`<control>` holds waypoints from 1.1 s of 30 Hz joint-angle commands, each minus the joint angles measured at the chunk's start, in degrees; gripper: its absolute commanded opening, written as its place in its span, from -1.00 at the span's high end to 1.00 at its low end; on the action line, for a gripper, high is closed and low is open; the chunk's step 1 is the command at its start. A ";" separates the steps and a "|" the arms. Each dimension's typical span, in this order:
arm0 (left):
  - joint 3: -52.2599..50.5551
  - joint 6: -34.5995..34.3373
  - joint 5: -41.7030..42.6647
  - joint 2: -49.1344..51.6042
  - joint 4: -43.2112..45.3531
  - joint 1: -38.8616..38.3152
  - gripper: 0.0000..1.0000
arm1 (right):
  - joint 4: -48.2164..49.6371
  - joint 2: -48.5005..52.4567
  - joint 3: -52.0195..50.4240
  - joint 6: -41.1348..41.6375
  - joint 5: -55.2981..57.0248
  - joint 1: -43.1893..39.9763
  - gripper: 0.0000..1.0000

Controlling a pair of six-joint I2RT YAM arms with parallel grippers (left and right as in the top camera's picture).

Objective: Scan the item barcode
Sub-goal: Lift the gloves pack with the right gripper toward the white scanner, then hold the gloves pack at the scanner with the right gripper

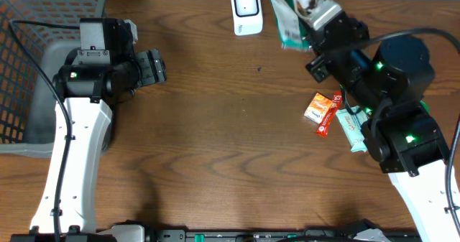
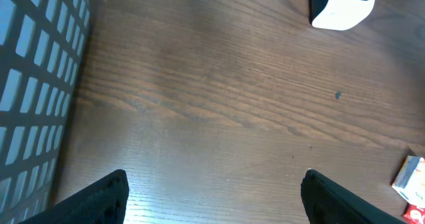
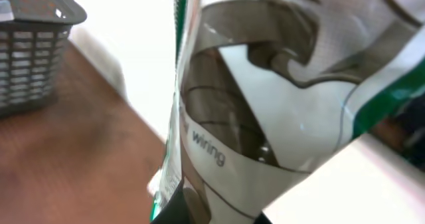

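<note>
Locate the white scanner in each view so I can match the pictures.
Overhead: white scanner at top centre.
Left wrist: scanner in the top right corner, cropped.
Right wrist: not visible; the held bag fills the frame.
Shared landmark: grey basket, at left in every view.

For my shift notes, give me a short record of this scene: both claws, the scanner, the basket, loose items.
left claw: open, empty, above bare table
right claw: shut on green-and-white bag
scanner: white, at far edge, next to the bag
basket: grey mesh, by left arm
loose items: orange packet, red packet, teal packet beside right arm
</note>
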 commanded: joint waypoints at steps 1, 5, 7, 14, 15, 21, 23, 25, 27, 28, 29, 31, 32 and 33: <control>-0.66 0.55 0.13 0.07 -0.02 0.20 -0.68 | 3.45 1.29 0.94 -15.23 0.44 1.53 0.98; -0.66 0.55 0.11 0.07 -0.02 0.20 -0.68 | 9.73 5.42 0.94 -19.87 3.78 2.82 0.98; -0.66 0.55 0.11 0.07 -0.02 0.20 -0.68 | 14.58 9.05 0.94 -19.87 8.22 3.26 0.99; -0.66 0.55 0.11 0.07 -0.02 0.20 -0.68 | 28.39 23.21 4.31 -19.78 14.82 3.28 0.98; -0.66 0.55 0.11 0.07 -0.02 0.20 -0.67 | 27.32 24.74 5.86 -19.52 15.21 3.30 0.98; -0.66 0.55 0.11 0.07 -0.02 0.20 -0.68 | 16.06 42.51 29.70 -18.08 16.31 3.39 0.98; -0.66 0.55 0.11 0.07 -0.02 0.20 -0.68 | 13.84 48.43 37.46 -17.64 18.23 3.48 0.98; -0.66 0.55 0.13 0.07 -0.02 0.20 -0.68 | 12.55 53.22 43.01 -17.70 20.02 3.58 0.98; -0.66 0.55 0.11 0.07 -0.02 0.20 -0.69 | 12.11 57.81 47.34 -17.70 20.55 3.61 0.98; -0.66 0.55 0.11 0.07 0.00 0.20 -0.68 | 12.61 60.17 49.03 -17.70 20.57 3.58 0.98; -0.66 0.55 0.11 0.07 -0.02 0.20 -0.68 | 13.68 62.18 49.96 -17.70 20.74 3.50 0.98; -0.66 0.55 0.11 0.07 -0.02 0.20 -0.68 | 17.92 66.14 50.64 -18.01 22.80 3.39 0.98; -0.66 0.55 0.11 0.07 -0.02 0.20 -0.68 | 19.10 67.32 50.64 -18.69 23.34 3.39 0.98; -0.66 0.55 0.11 0.07 -0.02 0.20 -0.68 | 21.00 70.27 50.64 -21.40 23.52 3.39 0.99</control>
